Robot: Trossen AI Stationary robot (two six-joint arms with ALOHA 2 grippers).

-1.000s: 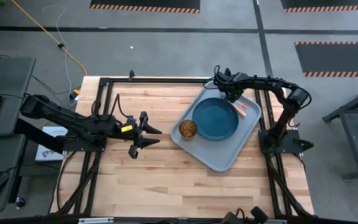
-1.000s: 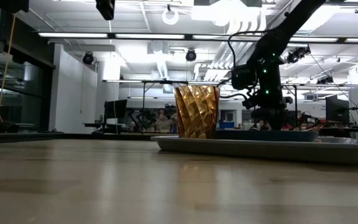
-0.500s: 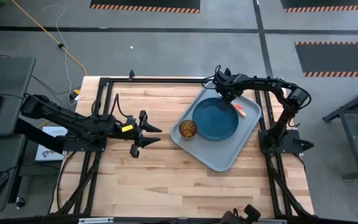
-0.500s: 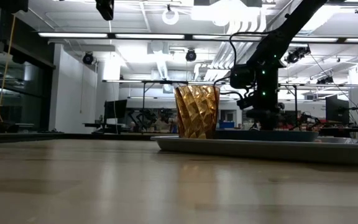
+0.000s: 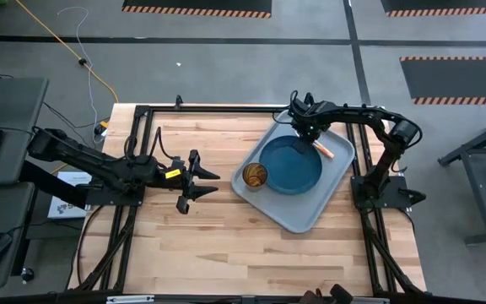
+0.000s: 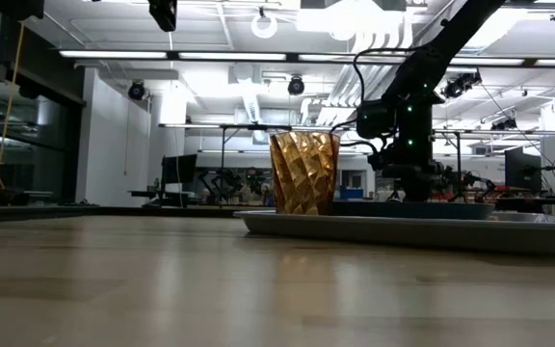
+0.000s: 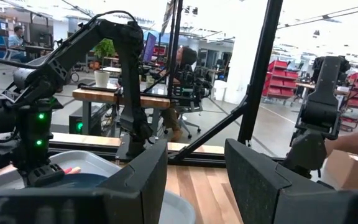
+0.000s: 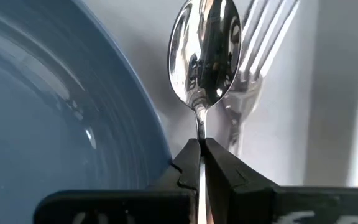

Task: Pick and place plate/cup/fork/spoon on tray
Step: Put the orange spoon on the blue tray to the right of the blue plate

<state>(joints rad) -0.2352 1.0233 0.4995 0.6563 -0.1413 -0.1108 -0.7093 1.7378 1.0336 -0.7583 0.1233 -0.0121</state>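
The grey-blue tray (image 5: 300, 215) lies on the table's right half. On it stand the teal-blue plate (image 5: 292, 165) and, at its left edge, the amber cup (image 5: 255, 175), which also shows in the low view (image 6: 304, 173). The fork (image 8: 263, 43) lies on the tray beside the plate, its orange handle (image 5: 325, 151) showing from above. My right gripper (image 5: 308, 131) is low over the tray's far side, shut on the spoon (image 8: 205, 50). My left gripper (image 5: 212, 184) is open and empty over the table, left of the tray. My right gripper pinches the spoon's thin stem (image 8: 201, 132), just behind the bowl, between its two fingertips (image 8: 188, 158). It comes from above, and the fingers lie along the spoon. The bowl sticks out beyond the fingertips, between the plate's rim (image 8: 148, 118) and the fork. Whether it touches the tray, I cannot tell.
Bare wood lies in front of the tray and between it and my left gripper. Black frame rails (image 5: 218, 108) run along the table's far and side edges. The near corner of the tray holds nothing.
My right gripper has shifted a little toward the table's left with the spoon, staying low over the tray's far side beside the plate. The plate has also shifted a little; the cup and fork have not moved.
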